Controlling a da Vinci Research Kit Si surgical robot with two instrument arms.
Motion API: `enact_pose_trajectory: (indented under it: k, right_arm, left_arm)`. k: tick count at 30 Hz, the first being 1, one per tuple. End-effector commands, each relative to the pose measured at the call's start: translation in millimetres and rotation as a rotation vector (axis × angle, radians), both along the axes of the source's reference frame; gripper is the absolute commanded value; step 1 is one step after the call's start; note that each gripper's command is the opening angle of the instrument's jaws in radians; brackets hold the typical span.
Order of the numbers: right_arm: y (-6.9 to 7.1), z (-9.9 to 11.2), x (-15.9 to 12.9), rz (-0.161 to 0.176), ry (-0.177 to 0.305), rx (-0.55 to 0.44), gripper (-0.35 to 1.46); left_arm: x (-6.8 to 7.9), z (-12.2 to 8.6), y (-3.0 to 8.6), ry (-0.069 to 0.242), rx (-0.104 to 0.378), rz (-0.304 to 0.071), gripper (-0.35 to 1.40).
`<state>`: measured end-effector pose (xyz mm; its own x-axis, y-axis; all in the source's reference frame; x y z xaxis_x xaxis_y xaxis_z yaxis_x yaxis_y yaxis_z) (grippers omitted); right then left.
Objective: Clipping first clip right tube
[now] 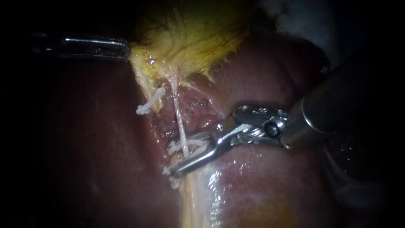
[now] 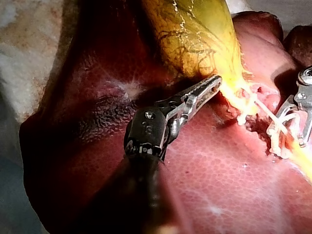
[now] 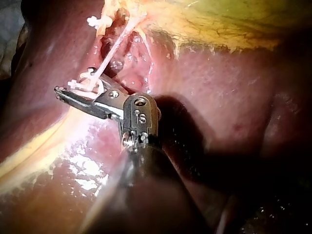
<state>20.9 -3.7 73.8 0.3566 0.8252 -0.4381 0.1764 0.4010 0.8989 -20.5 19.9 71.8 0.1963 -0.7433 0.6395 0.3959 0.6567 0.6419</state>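
The right tube (image 1: pixel 179 114) ran upright below the gallbladder (image 1: pixel 198 38), which the left instrument's (image 1: pixel 126 50) hand gripped. The right instrument's (image 1: pixel 177 159) hand held a clip (image 1: pixel 194 144) across the tube.

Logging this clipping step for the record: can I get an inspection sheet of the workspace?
Surface: liver, wet and glistening, with the gallbladder lying against it.
Job's things: thin pale tube, stretched; white clip crosses it at the right instrument's tip.
Clutter: other clips beside and below the tube, on nearby tissue.
Instruments: left instrument jaws shut on the gallbladder's edge; right instrument at the tube.
Cables: nothing seen.
Surroundings: pale surface beyond the liver.
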Motion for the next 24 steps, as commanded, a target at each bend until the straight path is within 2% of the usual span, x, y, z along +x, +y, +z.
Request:
enact_pose_trajectory:
  k: [1, 7, 10, 17, 24]
  right_arm:
    - [-0.1, -0.1, 0.0, -0.001, 0.013, 0.003, 0.54]
    - [-0.8, -0.9, 0.3, -0.006, 0.105, 0.037, 0.54]
    - [-1.1, -1.2, 0.5, -0.016, 0.115, 0.04, 0.52]
    - [-1.0, -1.1, 0.4, -0.011, 0.134, 0.003, 0.42]
    - [-0.9, -1.0, 0.4, -0.008, 0.144, -0.011, 0.18]
  left_arm:
    - [0.0, 0.0, 0.0, 0.001, 0.0, -0.001, -0.35]
    - [0.0, 0.0, 0.0, 0.001, 0.0, -0.001, -0.35]
    - [0.0, 0.0, 0.0, 0.001, 0.0, -0.001, -0.35]
    - [0.0, 0.0, 0.0, 0.001, 0.0, -0.001, -0.35]
    - [-0.1, 0.0, 0.0, 0.001, 0.0, -0.001, -0.35]
